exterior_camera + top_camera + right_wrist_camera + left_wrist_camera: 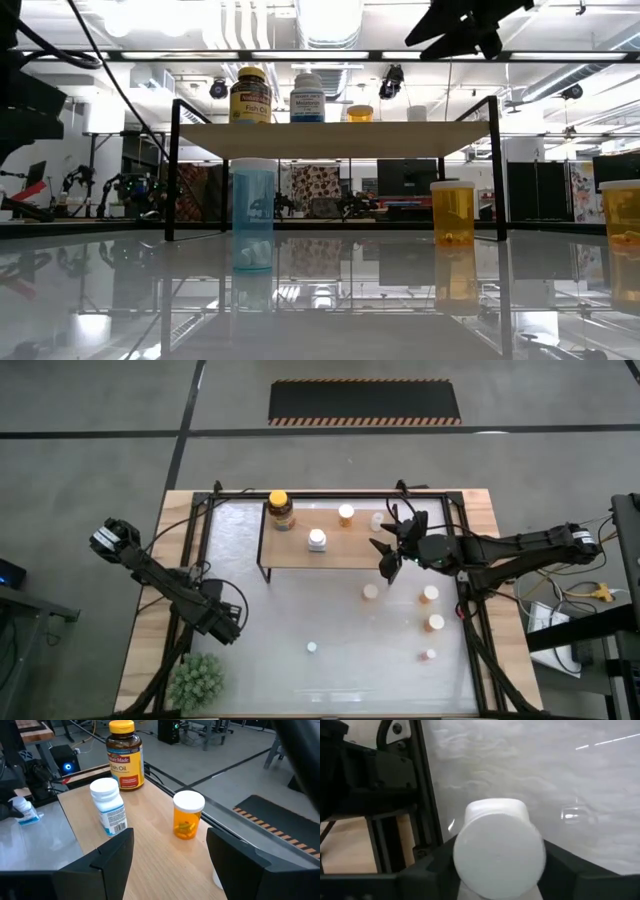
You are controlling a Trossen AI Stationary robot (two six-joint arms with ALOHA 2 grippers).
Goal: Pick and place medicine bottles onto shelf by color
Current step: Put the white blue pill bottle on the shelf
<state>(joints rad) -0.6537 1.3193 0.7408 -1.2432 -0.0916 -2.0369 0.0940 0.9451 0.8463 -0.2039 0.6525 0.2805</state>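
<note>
Four bottles sit on your shelf (pixel 345 550). Your right gripper (pixel 392 546) hangs wide over its right end. Your left gripper (pixel 232 628) hugs a white bottle (pixel 497 851) at the table's left side.

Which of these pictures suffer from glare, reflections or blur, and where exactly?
Low view: the glossy table mirrors the ceiling lights and the blue bottle; the lamps above are blown out. High view: pale glare washes the tabletop near the shelf. Left wrist view: the white bottle is so close that it looks soft. Right wrist view: the shelf bottles look sharp, without glare.
</note>
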